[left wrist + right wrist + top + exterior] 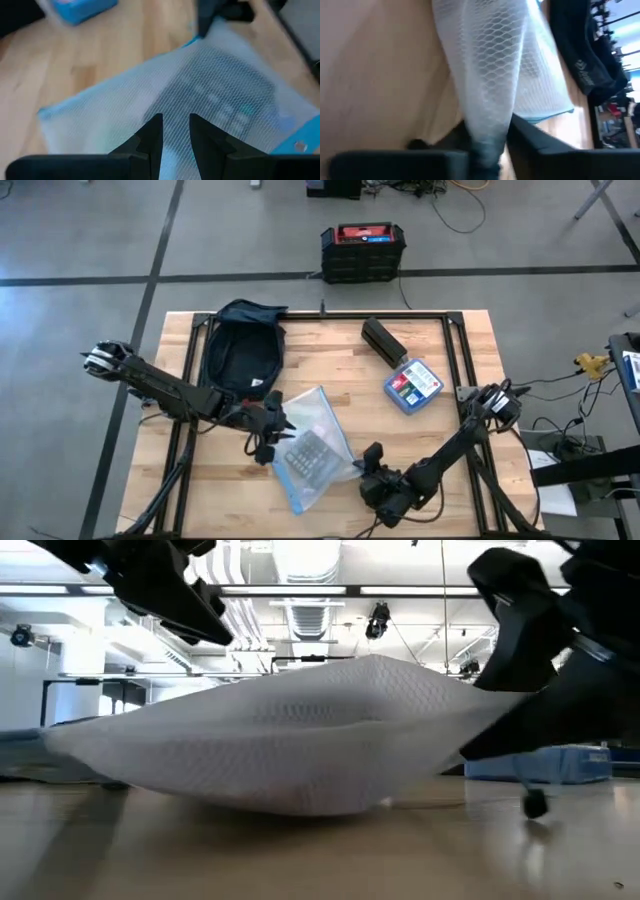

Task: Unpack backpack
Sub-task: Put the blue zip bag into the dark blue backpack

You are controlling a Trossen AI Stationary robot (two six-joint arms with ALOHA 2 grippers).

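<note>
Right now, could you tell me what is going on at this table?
The backpack is being unpacked. A white mesh pouch lies on the table beside it. The right claw is shut on the pouch's edge, and the left claw hovers open just over it. A blue box and a black case lie farther back.

No legible text or labels

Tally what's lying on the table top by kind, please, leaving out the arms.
Backpack: 1
Mesh pouch: 1
Blue box: 1
Black case: 1
Total: 4
</note>
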